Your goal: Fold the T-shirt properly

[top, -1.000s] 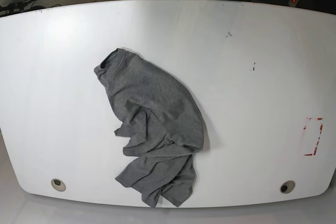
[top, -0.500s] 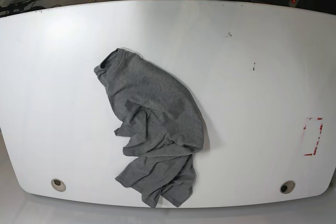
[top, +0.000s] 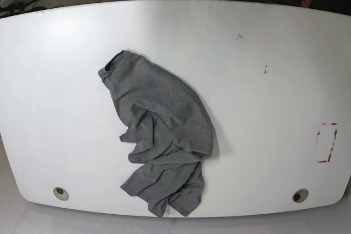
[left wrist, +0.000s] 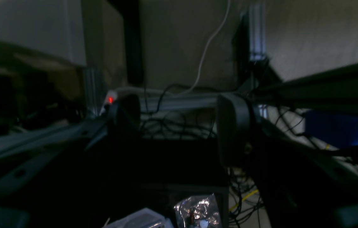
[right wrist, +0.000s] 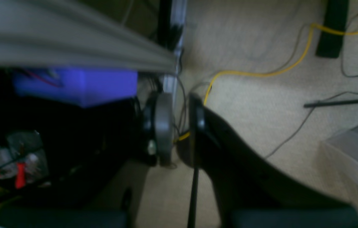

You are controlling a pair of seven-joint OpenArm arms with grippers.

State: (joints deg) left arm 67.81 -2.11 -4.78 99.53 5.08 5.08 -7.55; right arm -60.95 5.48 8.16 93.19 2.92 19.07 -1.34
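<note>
While the grey T-shirt (top: 160,133) lay crumpled left of centre on the white table (top: 263,108), collar at the far end, the left end effector (left wrist: 179,129) gaped wide and empty; the right end effector (right wrist: 179,126) stood narrow, gripping nothing, above carpet.

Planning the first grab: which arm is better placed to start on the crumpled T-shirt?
Probably the right. The T-shirt lies left of centre on the table in the base view, the right arm's side. Neither arm is over the table; both wrist cameras show only floor and cables.
</note>
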